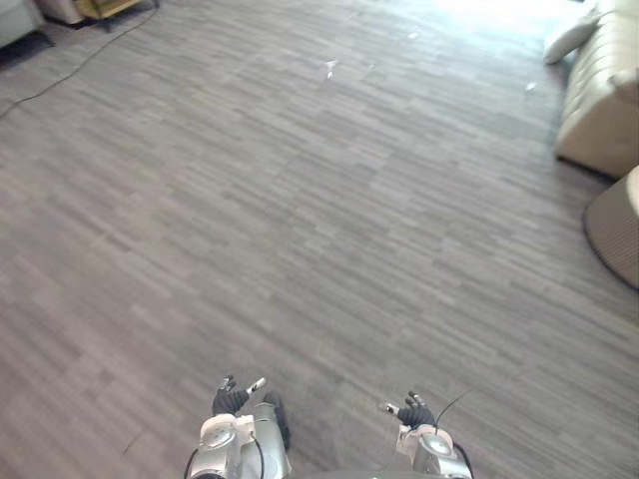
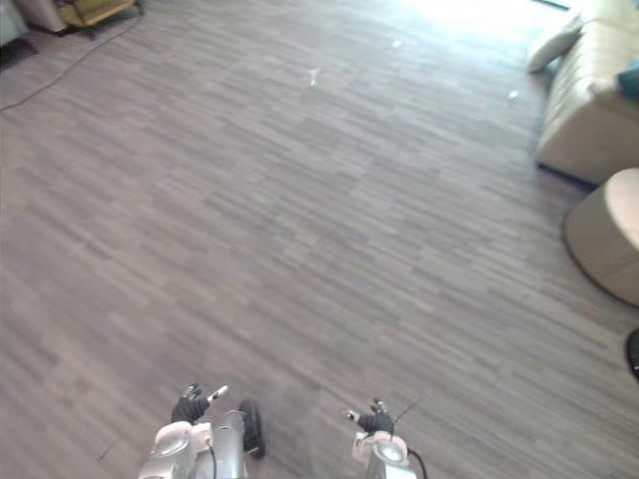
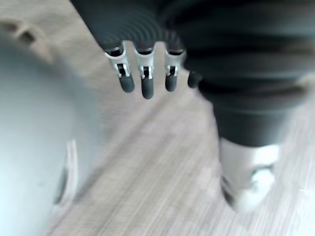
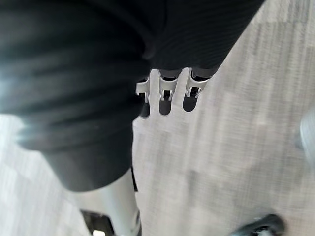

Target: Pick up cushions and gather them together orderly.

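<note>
1. Left eye view: the left hand (image 1: 232,399) and right hand (image 1: 412,410) sit low at the near edge, side by side and apart, over bare grey plank floor (image 1: 300,200). Neither touches anything. A cream sofa (image 1: 604,100) stands far off at the right edge, with a pale cushion (image 1: 569,40) lying against its far end. The cushion's long axis slants up and to the right in this view. A round stool (image 1: 614,235) stands on the floor just nearer than the sofa.

2. Right eye view: the same layout, plus a small teal cushion (image 2: 629,78) resting on the sofa at the picture's edge. Both cushions lie well ahead and off to the robot's right, far beyond reach, so I judge the next move to be a walk forward and rightward before any grasp. The right hand is on the nearer side. The sofa is the only thing here that carries cushions, and it looks the likely place to gather them.

3. Left wrist view: the left hand's fingers (image 3: 146,86) hang straight and relaxed below the dark ribbed cover. The hand is released and holds nothing, with floor planks beneath it.

4. Right wrist view: the right hand's fingers (image 4: 165,101) also hang straight and loose, released with nothing in their grasp, and pale floor lies past them.
</note>
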Robot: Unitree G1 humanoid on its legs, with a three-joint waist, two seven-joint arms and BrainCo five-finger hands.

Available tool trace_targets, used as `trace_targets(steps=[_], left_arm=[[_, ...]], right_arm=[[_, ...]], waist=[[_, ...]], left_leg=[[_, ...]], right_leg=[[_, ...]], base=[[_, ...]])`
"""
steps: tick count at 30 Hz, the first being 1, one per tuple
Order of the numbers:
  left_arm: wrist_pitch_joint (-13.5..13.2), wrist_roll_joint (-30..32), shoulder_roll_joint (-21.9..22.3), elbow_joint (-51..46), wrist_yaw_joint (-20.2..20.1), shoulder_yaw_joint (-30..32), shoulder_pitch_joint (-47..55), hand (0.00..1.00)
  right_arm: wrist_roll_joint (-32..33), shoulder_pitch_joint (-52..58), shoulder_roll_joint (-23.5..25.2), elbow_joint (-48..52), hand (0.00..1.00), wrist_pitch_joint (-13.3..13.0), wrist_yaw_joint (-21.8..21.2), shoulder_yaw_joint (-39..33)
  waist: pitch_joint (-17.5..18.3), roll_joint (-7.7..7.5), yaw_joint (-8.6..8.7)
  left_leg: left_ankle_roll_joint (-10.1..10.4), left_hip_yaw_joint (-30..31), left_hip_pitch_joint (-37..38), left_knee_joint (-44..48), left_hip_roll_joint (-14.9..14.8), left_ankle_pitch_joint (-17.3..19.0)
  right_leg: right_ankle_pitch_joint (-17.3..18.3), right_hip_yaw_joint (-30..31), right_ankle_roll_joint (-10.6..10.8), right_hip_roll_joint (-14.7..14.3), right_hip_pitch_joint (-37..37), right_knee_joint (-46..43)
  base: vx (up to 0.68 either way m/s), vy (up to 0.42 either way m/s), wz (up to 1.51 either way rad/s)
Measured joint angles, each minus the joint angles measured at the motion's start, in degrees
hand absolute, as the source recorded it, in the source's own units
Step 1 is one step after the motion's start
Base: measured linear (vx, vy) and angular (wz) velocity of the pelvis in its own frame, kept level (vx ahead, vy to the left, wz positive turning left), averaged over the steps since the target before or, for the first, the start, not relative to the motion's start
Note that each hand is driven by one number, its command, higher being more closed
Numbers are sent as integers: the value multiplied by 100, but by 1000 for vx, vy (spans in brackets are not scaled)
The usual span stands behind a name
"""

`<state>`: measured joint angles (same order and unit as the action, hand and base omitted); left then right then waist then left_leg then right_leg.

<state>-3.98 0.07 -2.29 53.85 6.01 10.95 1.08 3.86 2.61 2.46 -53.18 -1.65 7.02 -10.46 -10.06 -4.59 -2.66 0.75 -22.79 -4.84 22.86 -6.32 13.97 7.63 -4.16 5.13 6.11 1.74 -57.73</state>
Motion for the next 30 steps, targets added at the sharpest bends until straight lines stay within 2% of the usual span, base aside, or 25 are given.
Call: trace_targets(steps=[1,2,3,5,7,8,9,10,11,12,13,15,16,17,18,19,20,22,23,25,26,27,28,29,30], left_arm=[[58,25,44,166,-5,-170,-64,0],[97,86,127,206,-5,-230,-135,0],[102,98,147,216,-5,-269,-147,0],[107,141,164,348,-55,-399,-279,0],[108,195,206,362,-83,-419,-287,0],[105,215,236,359,-92,-424,-275,0],[110,219,311,387,-101,-411,-242,0],[108,218,369,431,-101,-388,-231,0],[107,220,399,434,-109,-387,-196,0],[108,256,463,438,-124,-414,-171,0],[108,330,495,436,-124,-378,-165,0],[111,332,532,401,-123,-256,-147,0],[111,331,535,301,-129,-72,-66,0],[106,326,520,153,-121,-28,-25,0],[96,322,490,62,-123,22,-16,0],[83,321,494,-28,-124,84,-13,0],[64,316,502,-95,-124,94,-10,0],[37,314,505,-213,-122,133,5,0],[11,309,511,-282,-117,166,25,0],[-62,306,527,-307,-113,238,24,0],[-65,309,504,-308,-114,232,22,0],[-65,307,486,-305,-113,232,22,0],[-56,318,315,-294,-113,232,-18,0],[-35,319,253,-216,-113,196,-50,0],[-34,320,219,-155,-110,152,-47,0]], right_arm=[[-50,0,-5,138,0,-6,-20,-4],[-56,24,-35,283,0,-23,-32,-26],[-56,14,-34,320,0,-50,-36,-44],[-73,-33,-60,498,0,-118,-36,-89],[-68,-38,-103,508,0,-110,-41,-141],[-71,-23,-126,499,0,-99,-41,-174],[-71,26,-166,476,0,-57,-50,-219],[-96,-22,-277,454,0,-37,-68,-231],[-132,-36,-316,458,0,-29,-79,-231],[-163,-38,-371,499,0,-15,-92,-244],[-165,-65,-382,508,0,13,-129,-264],[-163,-77,-378,495,0,48,-134,-239],[-160,-92,-341,466,0,77,-127,-63],[-156,-84,-313,457,0,77,-128,37],[-146,-109,-250,446,0,78,-121,105],[-144,-83,-227,420,0,85,-118,203],[-136,-71,-226,359,0,96,-118,220],[-134,-98,-225,277,0,120,-97,229],[-136,-98,-225,276,0,138,-77,248],[-138,-168,-236,213,0,114,-64,181],[-143,-150,-242,160,0,104,-44,168],[-147,-148,-239,110,0,104,-27,168],[-152,-145,-81,48,0,119,-18,169],[-165,-85,-13,38,0,108,-14,159],[-167,-32,5,20,0,117,-15,163]], waist=[[-17,38,99],[-81,149,177],[-104,202,206],[-148,274,340],[-162,285,381],[-157,277,396],[-138,244,431],[-124,424,393],[-80,510,401],[-48,626,476],[-84,692,551],[-115,770,551],[-182,759,500],[-195,724,448],[-210,633,403],[-206,550,359],[-163,549,290],[-168,568,244],[-172,577,228],[-173,577,138],[-156,551,75],[-116,493,32],[27,236,12],[81,128,58],[96,71,32]], left_leg=[[-76,-41,416,-266,77,50],[-58,-34,839,-602,54,88],[-50,-27,1005,-749,40,93],[-48,-23,1648,-1231,-30,91],[-43,-40,2054,-1430,-73,95],[54,-98,2385,-1602,-70,152],[214,-155,2841,-1777,-34,247],[269,-211,3014,-1798,-150,210],[430,-266,3026,-1740,-226,116],[760,-202,2929,-1252,-392,-146],[922,30,2513,-81,-708,-394],[1002,581,1689,1972,-1136,-942],[957,782,925,3955,-1449,-962],[968,738,691,4421,-1510,-897],[844,621,416,4649,-1515,-774],[593,514,-56,4536,-1523,-609],[393,397,-510,4120,-1555,-479],[207,279,-986,3230,-1436,-327],[224,312,-1239,2289,-1207,-306],[398,472,-1314,293,-706,-511],[295,634,-1290,-237,-500,-1053],[261,674,-1239,-235,-445,-1344],[101,569,-1188,-169,-282,-1254],[22,452,-1167,-3,-290,-1100],[21,377,-1092,115,-297,-953]], right_leg=[[229,-270,-142,158,568,-537],[448,-626,-369,180,1046,-518],[535,-791,-413,183,1241,-385],[679,-1339,-442,199,1946,870],[499,-1590,-449,210,2072,2133],[62,-1720,-417,214,2040,3222],[-823,-1746,-847,258,2002,3490],[-478,-1748,-1035,203,2083,3036],[-243,-1750,-1011,193,2152,2792],[277,-1727,-1086,182,2207,2302],[522,-1706,-1143,65,2029,2203],[664,-1680,-1165,-222,1602,2449],[726,-1502,-1225,-621,859,2958],[754,-1408,-1269,-714,546,3146],[808,-1257,-1325,-772,188,3342],[844,-1085,-1307,-841,-215,3676],[856,-926,-1261,-901,-507,3980],[898,-728,-1189,-920,-869,4281],[935,-572,-1113,-907,-1141,4494],[1052,-240,-910,-848,-1503,4769],[1155,-37,-753,-796,-1686,4892],[1187,112,-695,-756,-1736,4919],[1168,324,-591,-515,-1759,4867],[1076,379,-444,-379,-1603,4558],[987,494,-311,-329,-1407,4038]], base=[[652,133,11],[730,115,-1],[598,69,7],[669,-13,35],[653,-160,41],[860,-242,55],[755,-203,27],[597,-153,-3],[535,-170,-24],[640,-264,-11],[746,-355,-7],[591,-267,-40],[560,-156,-85],[557,-133,-101],[541,-94,-81],[584,-58,-82],[565,-28,-68],[420,48,-52],[529,125,-68],[678,226,-88],[594,254,-92],[630,278,-99],[668,272,-65],[665,270,-56],[755,330,-51]])
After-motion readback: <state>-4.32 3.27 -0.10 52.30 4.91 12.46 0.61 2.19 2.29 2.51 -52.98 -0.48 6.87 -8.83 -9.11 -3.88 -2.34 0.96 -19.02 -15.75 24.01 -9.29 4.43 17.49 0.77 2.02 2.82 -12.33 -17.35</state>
